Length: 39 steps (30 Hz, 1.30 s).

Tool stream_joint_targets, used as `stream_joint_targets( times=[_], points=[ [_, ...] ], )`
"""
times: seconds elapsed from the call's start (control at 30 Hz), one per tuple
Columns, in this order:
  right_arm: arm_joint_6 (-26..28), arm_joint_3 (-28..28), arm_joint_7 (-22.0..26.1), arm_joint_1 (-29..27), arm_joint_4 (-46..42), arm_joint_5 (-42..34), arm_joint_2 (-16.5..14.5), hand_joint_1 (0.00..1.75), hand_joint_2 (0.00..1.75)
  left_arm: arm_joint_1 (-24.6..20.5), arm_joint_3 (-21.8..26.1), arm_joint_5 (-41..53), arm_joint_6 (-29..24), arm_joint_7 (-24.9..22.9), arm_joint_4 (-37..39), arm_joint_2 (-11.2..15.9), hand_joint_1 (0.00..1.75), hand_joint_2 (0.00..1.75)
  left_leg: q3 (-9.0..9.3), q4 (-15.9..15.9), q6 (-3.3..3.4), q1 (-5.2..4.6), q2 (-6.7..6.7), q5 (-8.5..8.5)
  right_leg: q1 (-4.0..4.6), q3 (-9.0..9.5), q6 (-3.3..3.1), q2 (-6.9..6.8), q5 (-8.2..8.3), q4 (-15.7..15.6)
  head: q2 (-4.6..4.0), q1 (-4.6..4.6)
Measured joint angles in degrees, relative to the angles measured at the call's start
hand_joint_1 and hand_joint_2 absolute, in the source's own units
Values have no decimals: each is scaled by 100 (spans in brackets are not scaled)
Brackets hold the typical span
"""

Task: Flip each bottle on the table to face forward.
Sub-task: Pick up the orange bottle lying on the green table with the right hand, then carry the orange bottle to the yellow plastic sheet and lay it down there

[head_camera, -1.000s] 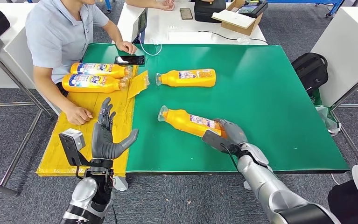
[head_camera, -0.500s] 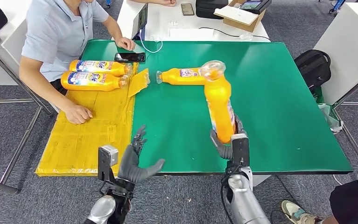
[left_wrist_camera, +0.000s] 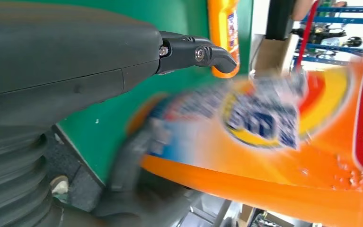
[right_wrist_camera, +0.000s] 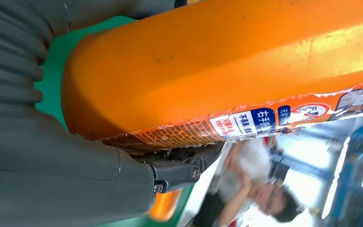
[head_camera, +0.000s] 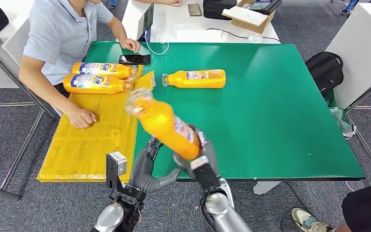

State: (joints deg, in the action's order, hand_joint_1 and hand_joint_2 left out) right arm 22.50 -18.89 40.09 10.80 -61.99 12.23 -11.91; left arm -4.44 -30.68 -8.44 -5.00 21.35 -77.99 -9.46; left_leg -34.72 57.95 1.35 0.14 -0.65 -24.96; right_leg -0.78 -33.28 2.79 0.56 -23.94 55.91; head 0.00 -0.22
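A: R hand [head_camera: 199,155]?
B: Wrapped round the base of an orange bottle [head_camera: 164,124], lifted off the green mat [head_camera: 280,111], tilted, cap end pointing to abt 10 o'clock. The right wrist view shows the fingers clamped on its base, label strip along one side.

A: L hand [head_camera: 147,171]?
B: Fingers spread, holding nothing, just at 8 o'clock of the held bottle near the table's front edge. Can't tell if it touches. The left wrist view has the bottle's label close by, blurred.

A: Other bottles?
B: One bottle lying on the mat [head_camera: 195,79] at 12 o'clock, cap to 9. Two bottles on the yellow sheet [head_camera: 95,78] at 10 o'clock, side by side, caps to 3. A person's hand [head_camera: 81,117] rests on that yellow sheet [head_camera: 91,145]. Phone [head_camera: 134,59] sits beyond them.
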Motion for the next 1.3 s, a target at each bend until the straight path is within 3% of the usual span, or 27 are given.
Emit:
stream_joint_targets(
  times=[0.27, 0.47, 0.5, 0.57, 0.6, 0.63, 0.7, 0.73, 0.77, 0.9, 1.07, 1.3],
  points=[
    [-15, -906, 4, 77, 259, 11, -66, 175, 175, -23, -24, -267, -13, 182, -159, 16, 0, 175, 0, 0, 0, 0, 1, 0, 0, -1, 0, 0, 0, 0, 0, 0],
    [-45, -1259, 3, 211, 551, 7, -94, 175, 175, 74, 86, -786, 41, 272, -290, 53, 0, 175, 1, 0, 0, 0, 6, 0, 0, -2, -1, 1, 0, 0, 0, 0],
    [-52, -1312, 3, 240, 608, 7, -97, 175, 175, 106, 119, -875, 60, 285, -313, 58, 23, 175, 1, 0, 0, 0, 5, 0, 0, -2, -1, 1, 0, 0, 0, 0],
    [-69, -1405, 4, 300, 726, 7, -109, 171, 175, 167, 183, -1023, 84, 302, -354, 63, 110, 175, 1, 0, 0, 0, 5, 0, 0, -3, -1, 2, 0, 0, 0, 0],
    [-77, -1447, 4, 329, 787, 7, -116, 160, 175, 196, 215, -1088, 92, 304, -372, 63, 154, 175, 1, 0, 0, 0, 5, 0, 0, -4, -1, 2, 0, 0, 0, 0],
    [-86, -1485, 4, 357, 846, 7, -122, 116, 175, 222, 240, -1148, 99, 302, -386, 63, 175, 175, 1, 0, 0, 0, 6, 0, 0, -4, -1, 2, 0, 0, 0, 0],
    [-107, -1551, 4, 404, 950, 12, -127, 32, 175, 263, 288, -1232, 110, 290, -408, 64, 175, 175, 1, 0, 0, 0, 5, 0, 0, -5, -1, 2, 0, -1, 0, 0],
    [-117, -1582, 4, 417, 992, 15, -127, 0, 175, 273, 309, -1257, 113, 284, -416, 64, 175, 175, 1, 0, 0, 0, 5, 0, 0, -5, -1, 2, 0, -1, 0, 0],
    [-126, -1613, 4, 421, 1031, 19, -127, 0, 175, 276, 333, -1280, 120, 280, -424, 65, 175, 175, 1, 0, 0, 0, 5, 0, 0, -5, -1, 2, 0, -1, 0, 0],
    [-83, -1670, 1, 413, 1164, 35, -129, 0, 0, 283, 397, -1416, 176, 216, -442, 72, 175, 175, 0, 0, 0, 0, 6, 0, -1, -6, -1, 2, 0, -1, 0, -1],
    [219, -1761, -10, 352, 1220, 150, -123, 0, 0, 262, 531, -1803, 92, 76, -444, 72, 175, 175, 0, 0, 0, 0, 6, 0, 0, -6, -1, 2, 0, 0, 0, 1],
    [598, -2101, -4, 93, 948, -99, -30, 0, 0, -114, 1144, -1098, -801, 212, -344, 122, 175, 175, 0, 0, -1, 2, 5, 1, 2, -6, -1, 2, 0, 1, 0, 0]
  ],
)
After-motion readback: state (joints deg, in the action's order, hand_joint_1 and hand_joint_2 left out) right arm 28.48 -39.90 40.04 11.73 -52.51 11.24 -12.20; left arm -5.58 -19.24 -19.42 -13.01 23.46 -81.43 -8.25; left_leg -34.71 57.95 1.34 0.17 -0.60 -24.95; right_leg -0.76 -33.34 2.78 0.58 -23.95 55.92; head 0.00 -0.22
